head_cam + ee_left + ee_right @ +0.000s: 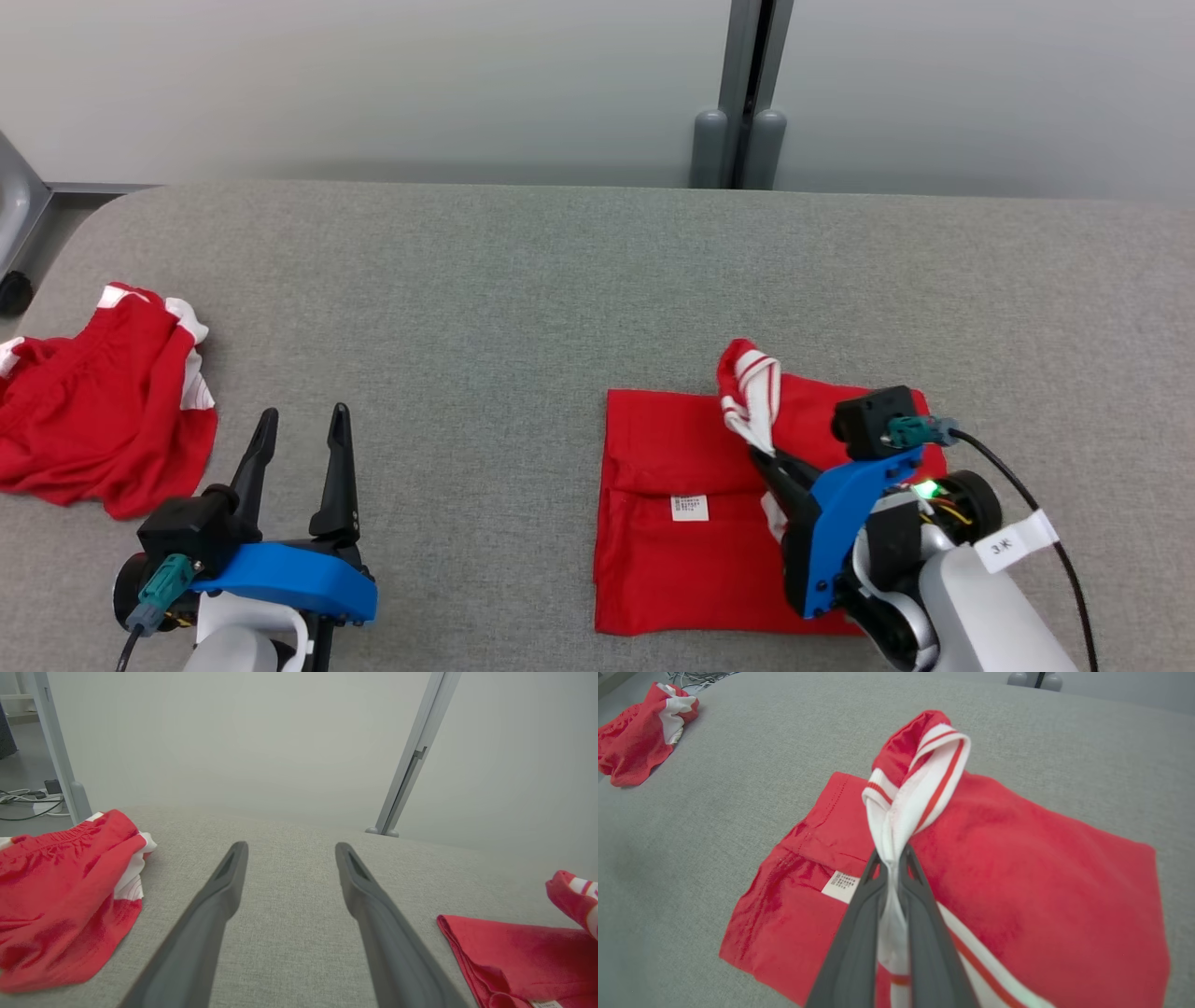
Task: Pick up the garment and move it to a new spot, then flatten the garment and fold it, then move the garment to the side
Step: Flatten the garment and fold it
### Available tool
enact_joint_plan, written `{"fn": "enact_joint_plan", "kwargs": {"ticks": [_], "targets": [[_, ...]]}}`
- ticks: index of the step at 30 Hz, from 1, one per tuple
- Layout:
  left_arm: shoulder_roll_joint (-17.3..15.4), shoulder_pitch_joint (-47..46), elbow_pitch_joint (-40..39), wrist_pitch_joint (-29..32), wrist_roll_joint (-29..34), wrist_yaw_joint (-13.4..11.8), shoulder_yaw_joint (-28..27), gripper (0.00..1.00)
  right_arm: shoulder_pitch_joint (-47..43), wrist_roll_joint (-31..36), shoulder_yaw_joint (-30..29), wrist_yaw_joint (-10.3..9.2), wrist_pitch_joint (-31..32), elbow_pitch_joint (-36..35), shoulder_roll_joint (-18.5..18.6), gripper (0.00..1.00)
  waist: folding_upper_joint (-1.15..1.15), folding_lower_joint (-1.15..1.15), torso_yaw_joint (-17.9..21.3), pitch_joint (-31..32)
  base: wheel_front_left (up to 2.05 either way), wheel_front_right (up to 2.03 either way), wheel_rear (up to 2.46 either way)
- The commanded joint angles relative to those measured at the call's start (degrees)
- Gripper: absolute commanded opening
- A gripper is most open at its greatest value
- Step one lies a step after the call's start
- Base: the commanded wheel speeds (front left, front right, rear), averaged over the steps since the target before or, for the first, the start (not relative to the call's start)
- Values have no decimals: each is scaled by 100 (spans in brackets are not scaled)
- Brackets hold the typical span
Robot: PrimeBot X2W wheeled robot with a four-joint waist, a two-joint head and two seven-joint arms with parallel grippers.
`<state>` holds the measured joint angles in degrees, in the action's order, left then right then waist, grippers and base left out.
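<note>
Slightly shiny red cloth garment (691, 523); matt woven grey tabletop (523, 280).

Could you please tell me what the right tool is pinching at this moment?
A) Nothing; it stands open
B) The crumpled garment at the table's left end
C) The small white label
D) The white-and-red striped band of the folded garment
D: the right tool is shut on the striped band of the folded garment, which rises bunched from between its fingers, while the label lies flat beside them.

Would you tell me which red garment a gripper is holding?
The flat red garment before the right gripper, pinched by its white-striped edge; the crumpled garment lies untouched.
</note>
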<state>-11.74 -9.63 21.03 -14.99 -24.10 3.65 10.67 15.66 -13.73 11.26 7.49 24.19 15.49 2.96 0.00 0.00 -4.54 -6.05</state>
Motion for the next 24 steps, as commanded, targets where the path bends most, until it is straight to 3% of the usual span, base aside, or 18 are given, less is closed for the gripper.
{"fn": "enact_joint_plan", "kwargs": {"ticks": [1, 6, 16, 17, 18, 24], "targets": [[-1, -52, -1, -19, 6, 30, 14, 100, 145, -119, 146, 0, -74, 109, -4, 0, 0, 0, -54, -28, 0, 0, 0], [18, -103, 30, -21, 26, 40, 44, 100, 634, -532, 781, 0, -325, 806, 0, 0, 0, 0, -225, -73, 0, 0, 0], [45, -158, 129, -23, 40, 76, 149, 100, 1132, -1013, 1222, 0, -784, 1812, 0, 0, 0, 0, -369, -84, 0, 0, 0], [42, -160, 140, -23, 40, 78, 154, 100, 1162, -1042, 1246, 0, -835, 1898, 0, 17, 0, 0, -371, -79, 0, 0, 0], [39, -158, 152, -23, 40, 79, 159, 100, 1195, -1087, 1271, 0, -891, 1985, -1, 100, 0, 0, -372, -71, 0, 0, 0], [14, -87, 202, -23, 7, 83, 173, 100, 1316, -1961, 1616, 0, -1304, 2039, -2, 100, 0, 0, -341, 12, 0, 0, 0]]}}
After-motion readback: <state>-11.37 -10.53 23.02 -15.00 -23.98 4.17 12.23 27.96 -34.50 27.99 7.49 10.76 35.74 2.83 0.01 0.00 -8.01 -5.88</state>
